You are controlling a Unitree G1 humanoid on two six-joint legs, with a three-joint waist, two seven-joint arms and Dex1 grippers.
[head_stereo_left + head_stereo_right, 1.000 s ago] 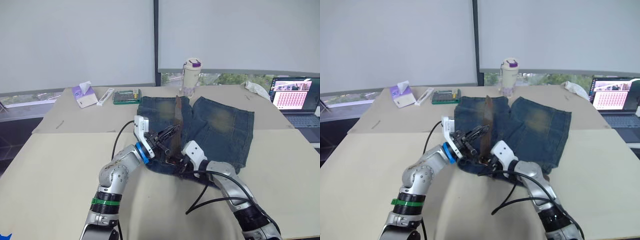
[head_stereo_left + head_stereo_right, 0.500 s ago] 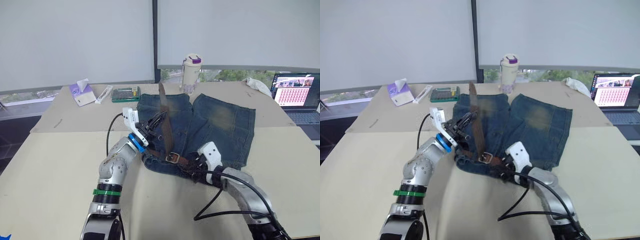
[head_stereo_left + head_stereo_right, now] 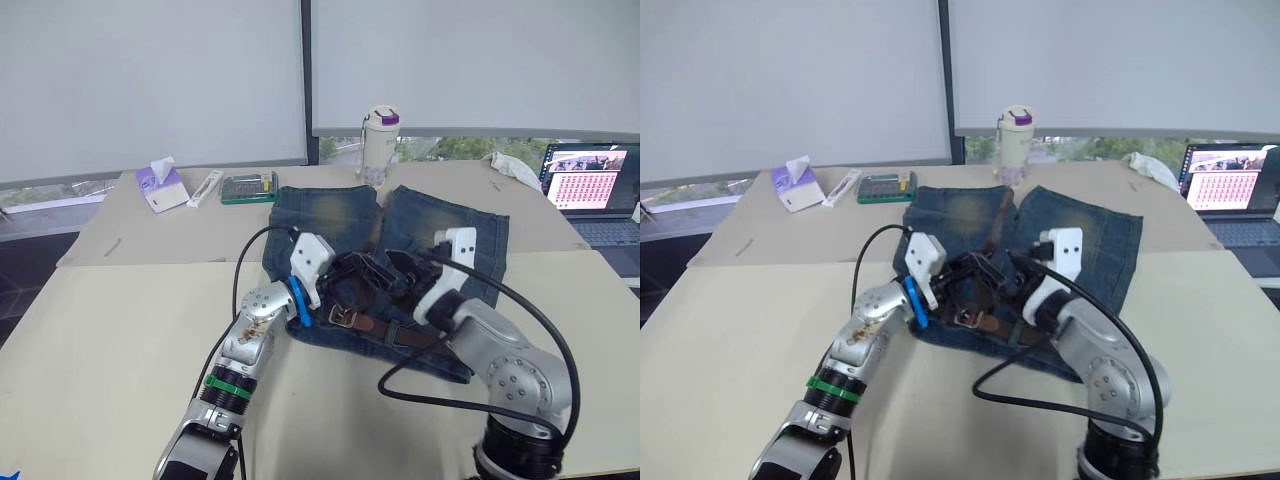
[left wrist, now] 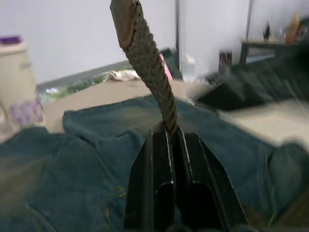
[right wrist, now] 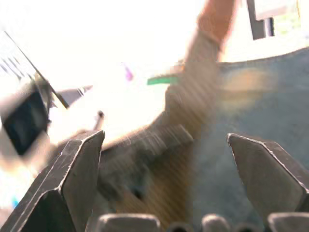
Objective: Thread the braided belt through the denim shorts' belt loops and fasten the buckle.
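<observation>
The denim shorts [image 3: 420, 240] are spread flat on the table [image 3: 110, 330], waistband at the near side. The braided belt [image 4: 149, 58] is pinched between the closed fingers of the left gripper [image 4: 171, 137]. The buckle [image 3: 343, 316] is seen lying on the waistband. The right gripper [image 5: 166, 145] is held wide open over the shorts, nothing gripped.
</observation>
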